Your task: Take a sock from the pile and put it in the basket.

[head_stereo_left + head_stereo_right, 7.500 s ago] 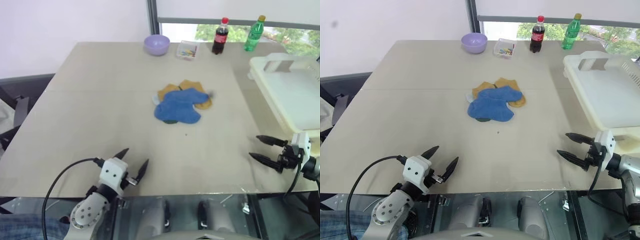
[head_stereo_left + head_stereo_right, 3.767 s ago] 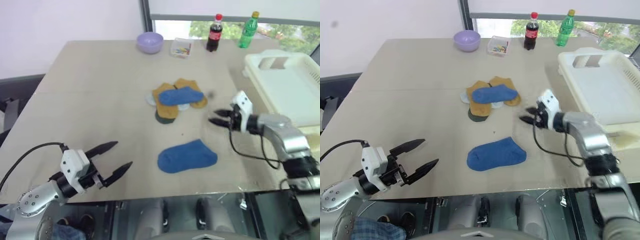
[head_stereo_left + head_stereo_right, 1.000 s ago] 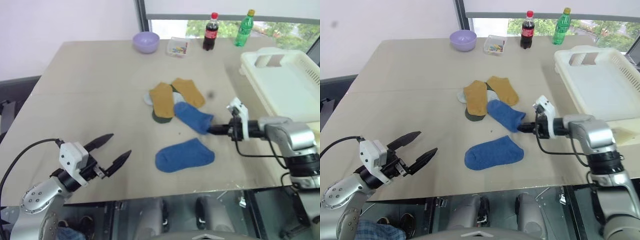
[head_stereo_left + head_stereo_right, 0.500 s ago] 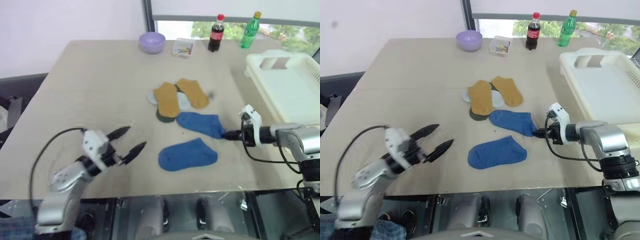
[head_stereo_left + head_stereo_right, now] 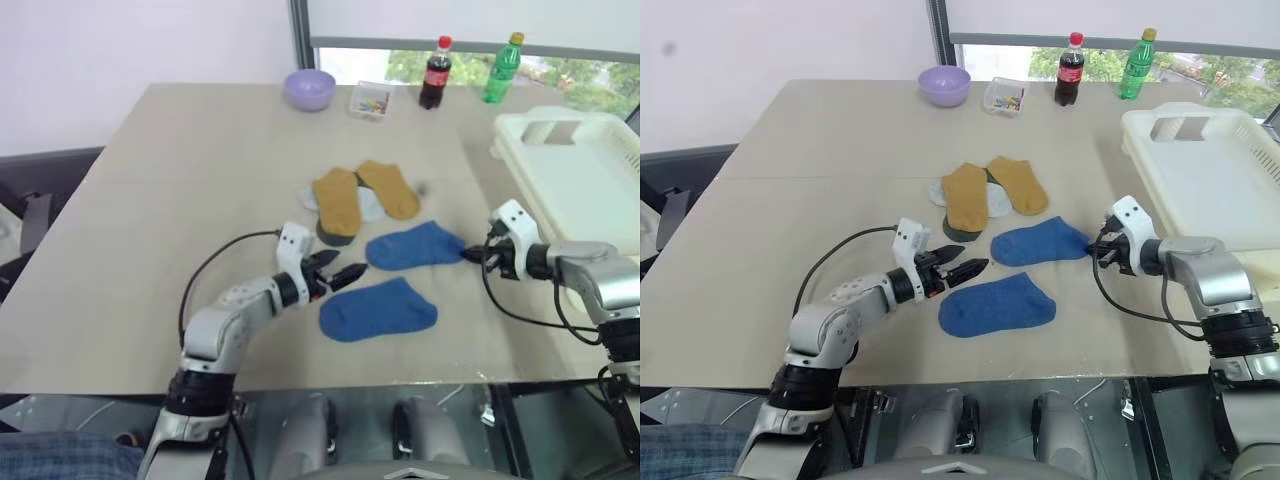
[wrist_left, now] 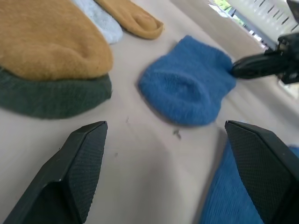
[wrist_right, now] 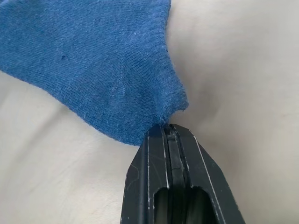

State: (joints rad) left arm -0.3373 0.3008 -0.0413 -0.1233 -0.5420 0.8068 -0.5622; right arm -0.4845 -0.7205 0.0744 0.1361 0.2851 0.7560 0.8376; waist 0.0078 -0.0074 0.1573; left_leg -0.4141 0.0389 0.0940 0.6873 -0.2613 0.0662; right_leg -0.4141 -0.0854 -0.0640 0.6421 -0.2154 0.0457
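Right gripper [image 5: 1103,246] pinches a royal blue sock [image 5: 1040,241] flat on the table [image 5: 820,180] — left gripper [image 5: 970,268] gapes empty

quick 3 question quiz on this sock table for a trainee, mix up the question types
1. True or false: the right gripper is shut on the edge of a blue sock.
2. Which stands open? A: left gripper. B: right gripper.
3. Fill in: the second blue sock lies on the ____, apart from the pile.

Key: 1 true; 2 A; 3 table.
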